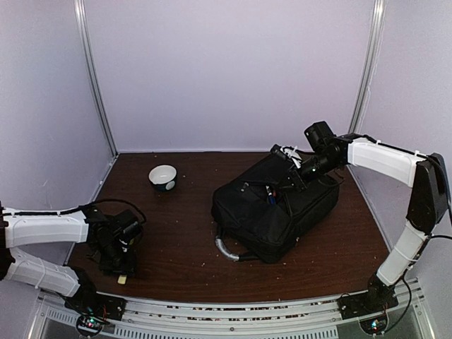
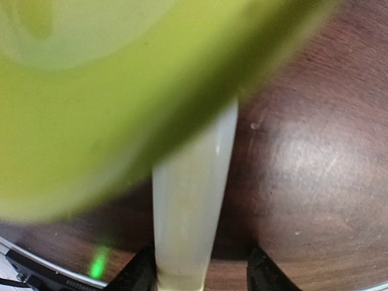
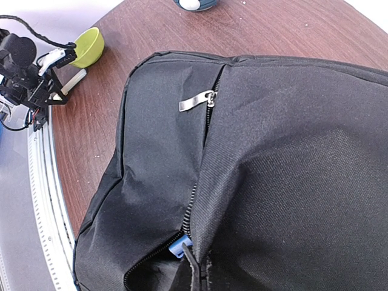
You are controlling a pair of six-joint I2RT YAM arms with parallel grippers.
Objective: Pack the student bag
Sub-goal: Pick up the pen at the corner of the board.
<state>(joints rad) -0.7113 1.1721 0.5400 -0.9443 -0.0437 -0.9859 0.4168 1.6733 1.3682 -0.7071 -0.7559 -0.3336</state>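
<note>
The student bag (image 1: 282, 212) is lying flat on the dark wooden worktop (image 1: 176, 226), right of centre, with its grey curved handle (image 1: 226, 248) pointing toward the near edge. In the right wrist view a zip is running along the bag's top panel, its silver pull (image 3: 197, 102) is lying flat against the fabric, and something blue (image 3: 179, 247) is peeking out where the zip is gaping

The right arm (image 1: 385, 159) is reaching in over the far edge of the bag. The right jaws are sitting together, up on top of the bag; I cannot tell whether they are pinching any fabric

The left arm (image 1: 49, 229) is hanging low over the near left corner of the worktop, well apart from the bag. The left jaws are standing apart around a pale stick beside a yellow-green bowl. The stick is lying against one finger with a gap to the other, so nothing is being clamped

A small white bowl (image 1: 163, 176) with a dark outside is sitting toward the back, left of the bag and apart from it
</note>
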